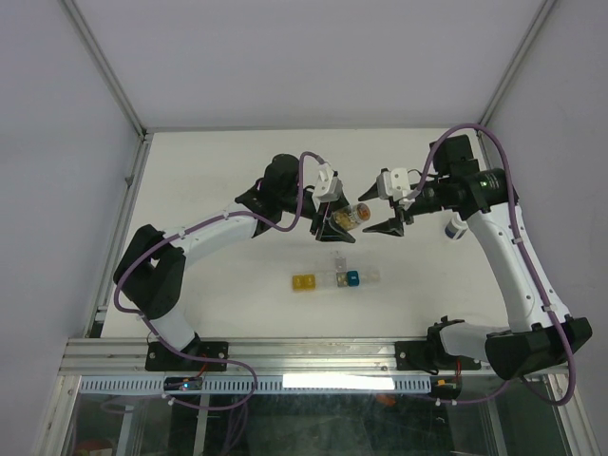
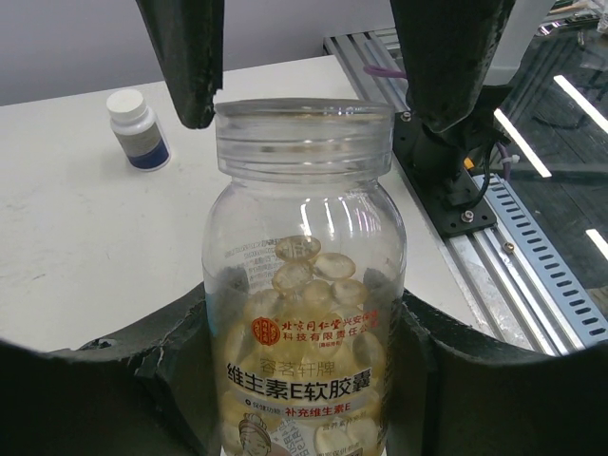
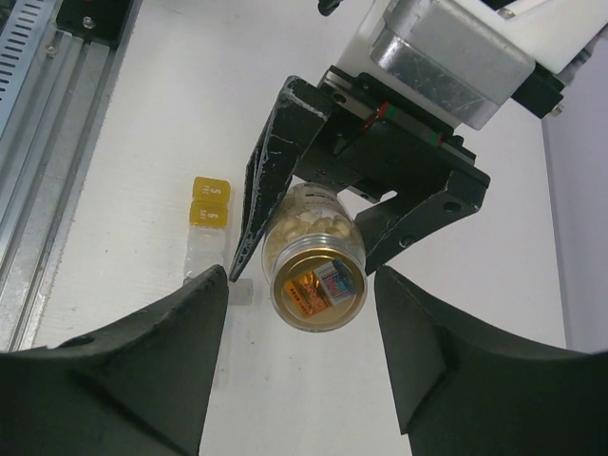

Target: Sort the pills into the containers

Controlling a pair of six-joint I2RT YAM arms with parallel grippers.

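My left gripper [image 1: 337,223] is shut on a clear bottle [image 2: 304,285] of pale yellow pills [image 2: 313,275], holding it tilted above the table with its clear lid [image 2: 304,138] pointing at the right arm. My right gripper [image 1: 391,226] stands open, one finger on each side of the lid, with a gap on both sides. In the right wrist view the lid end [image 3: 318,285] shows a gold seal between my fingers [image 3: 142,370]. The containers [image 1: 337,278] lie in a short row below the bottle, with a yellow cell [image 1: 304,282] and a teal cell [image 1: 352,277].
A small white bottle with a blue label [image 1: 456,228] stands on the table to the right, beside the right arm, and shows in the left wrist view [image 2: 138,128]. The metal rail [image 1: 313,356] runs along the near edge.
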